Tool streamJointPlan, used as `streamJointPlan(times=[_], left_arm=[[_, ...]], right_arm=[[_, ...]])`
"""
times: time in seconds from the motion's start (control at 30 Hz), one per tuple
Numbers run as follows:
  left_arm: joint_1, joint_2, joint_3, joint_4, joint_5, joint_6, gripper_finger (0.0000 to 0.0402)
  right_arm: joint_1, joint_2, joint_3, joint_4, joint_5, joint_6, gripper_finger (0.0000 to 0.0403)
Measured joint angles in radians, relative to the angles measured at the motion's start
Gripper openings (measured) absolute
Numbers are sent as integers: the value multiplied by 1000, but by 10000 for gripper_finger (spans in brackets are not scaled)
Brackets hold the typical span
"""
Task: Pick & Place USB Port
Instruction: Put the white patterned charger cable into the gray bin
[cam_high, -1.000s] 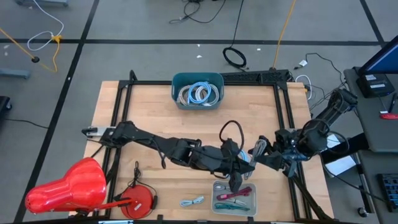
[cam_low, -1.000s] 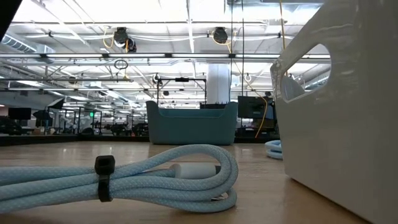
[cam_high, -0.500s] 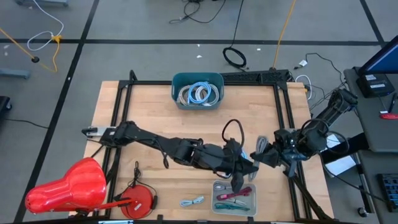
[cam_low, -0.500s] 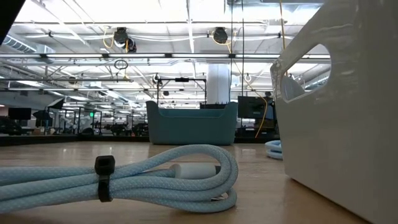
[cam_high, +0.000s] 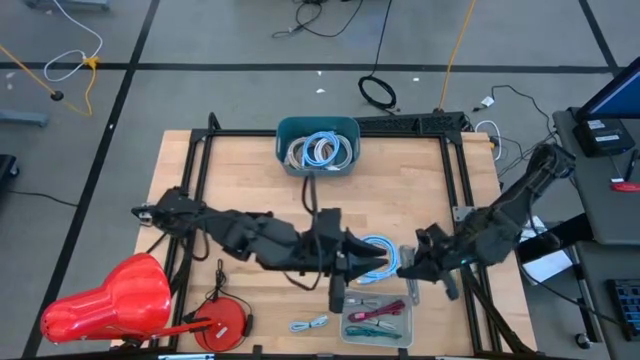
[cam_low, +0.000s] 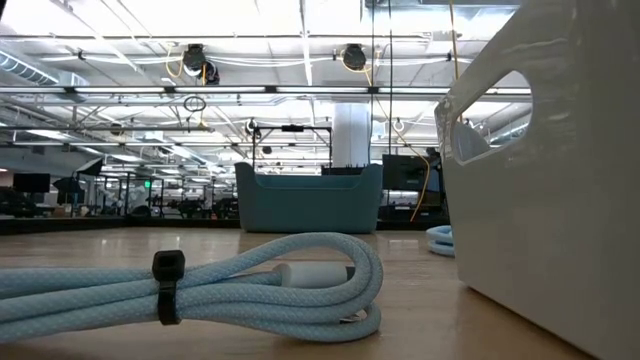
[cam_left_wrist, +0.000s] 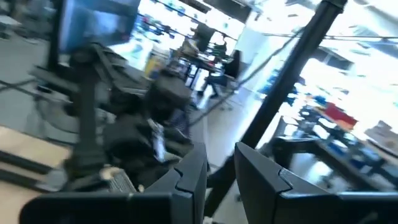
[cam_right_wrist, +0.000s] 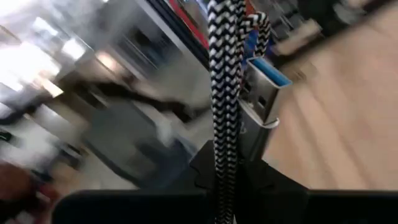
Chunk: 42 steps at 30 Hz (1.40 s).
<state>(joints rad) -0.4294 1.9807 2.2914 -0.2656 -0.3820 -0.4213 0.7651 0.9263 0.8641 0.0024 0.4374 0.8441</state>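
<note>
usb plug (cam_right_wrist: 264, 93) tilted, claw-held

The left arm stretches high from nine o'clock toward the middle, its tool (cam_high: 352, 262) with fingers (cam_left_wrist: 193, 171) close together, a narrow gap between. The right arm reaches in from three o'clock, its tool (cam_high: 412, 265) facing the left one, clamped.

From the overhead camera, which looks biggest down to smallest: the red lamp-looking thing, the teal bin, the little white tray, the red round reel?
1. Red lamp-like thing
2. Teal bin
3. White tray
4. Red round reel

The tray looks clearly bigger than the reel.
</note>
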Motion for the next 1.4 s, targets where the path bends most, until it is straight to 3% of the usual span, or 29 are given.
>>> streamJointPlan(times=[0.17,0.37,0.53,0.83,1.1,1.4], left_arm=[[-33,-21,0,-69,-96,-13,87],[-54,-7,-2,-151,-146,-96,87],[-79,5,-2,-186,-170,-128,87],[-136,12,-2,-255,-253,-164,88],[-165,12,-2,-265,-300,-164,88],[-169,39,-2,-266,-322,-195,88]], right_arm=[[-52,141,204,-287,-126,-9,9],[-85,418,461,-590,-348,-55,9],[-81,614,591,-734,-416,-111,9],[-73,749,609,-729,-469,-166,9],[-72,784,608,-712,-414,-220,9],[-73,827,607,-703,-443,-232,22]])
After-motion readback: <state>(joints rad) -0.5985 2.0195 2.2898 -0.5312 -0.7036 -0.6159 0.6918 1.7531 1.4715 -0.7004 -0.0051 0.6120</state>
